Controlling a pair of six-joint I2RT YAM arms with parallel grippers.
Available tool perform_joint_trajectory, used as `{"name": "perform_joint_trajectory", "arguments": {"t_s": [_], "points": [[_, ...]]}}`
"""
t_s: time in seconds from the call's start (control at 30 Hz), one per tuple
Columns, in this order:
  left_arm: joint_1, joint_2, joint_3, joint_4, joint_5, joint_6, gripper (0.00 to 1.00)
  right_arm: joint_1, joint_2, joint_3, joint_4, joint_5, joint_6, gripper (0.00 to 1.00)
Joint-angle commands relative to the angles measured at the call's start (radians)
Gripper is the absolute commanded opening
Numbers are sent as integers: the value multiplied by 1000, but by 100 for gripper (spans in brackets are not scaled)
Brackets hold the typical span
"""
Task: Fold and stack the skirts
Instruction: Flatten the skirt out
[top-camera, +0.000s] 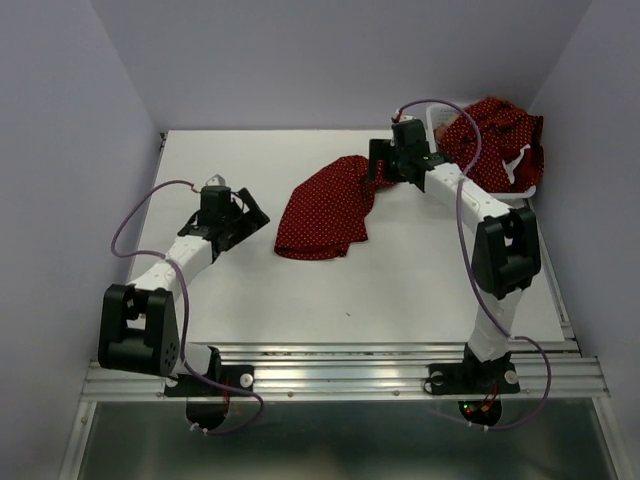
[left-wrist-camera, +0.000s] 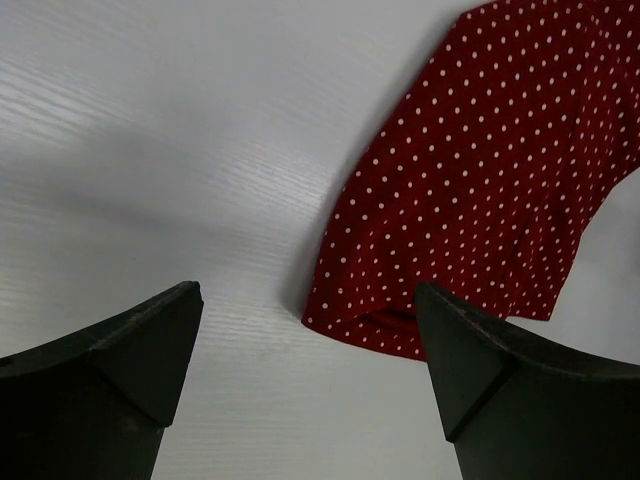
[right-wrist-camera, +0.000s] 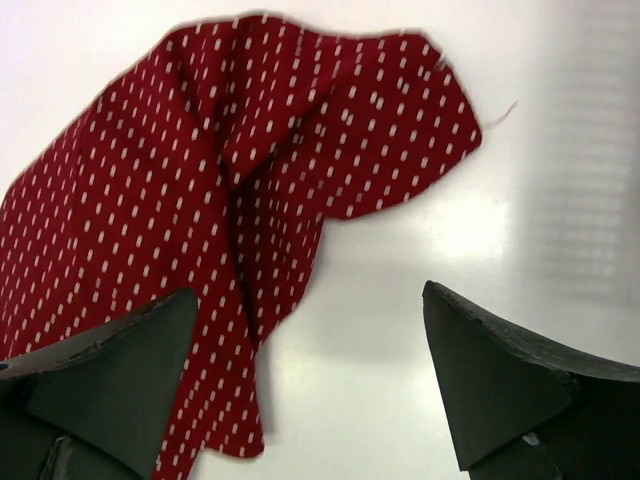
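Observation:
A dark red polka-dot skirt (top-camera: 328, 208) lies spread and rumpled on the white table (top-camera: 250, 160), mid-back. It also shows in the left wrist view (left-wrist-camera: 490, 170) and in the right wrist view (right-wrist-camera: 230, 190). A second polka-dot skirt (top-camera: 497, 140) is heaped on the white basket (top-camera: 527, 192) at the back right. My left gripper (top-camera: 243, 215) is open and empty, left of the spread skirt's near corner. My right gripper (top-camera: 385, 168) is open and empty, above the skirt's far end.
The basket stands against the right wall behind my right arm. Grey-blue walls close the table at the back and both sides. A metal rail (top-camera: 340, 370) runs along the near edge.

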Motion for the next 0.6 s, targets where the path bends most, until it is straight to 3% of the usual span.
{"name": "perform_joint_trajectory", "arguments": {"t_s": [0.0,0.2,0.43,0.47,0.57], "points": [[-48,92,-9,117,136,47,99,-69,109,140,14,17,-70,100],[-82,222,42,113,130,67,99,-139,239,278,-16,-159,-3,100],[-128,353,119,80,152,115,99,-162,356,360,-14,-80,80,100],[-131,366,126,77,156,121,96,-162,366,364,-14,-77,127,100],[-143,417,166,62,198,132,67,-182,402,383,-16,-96,196,100]]}}
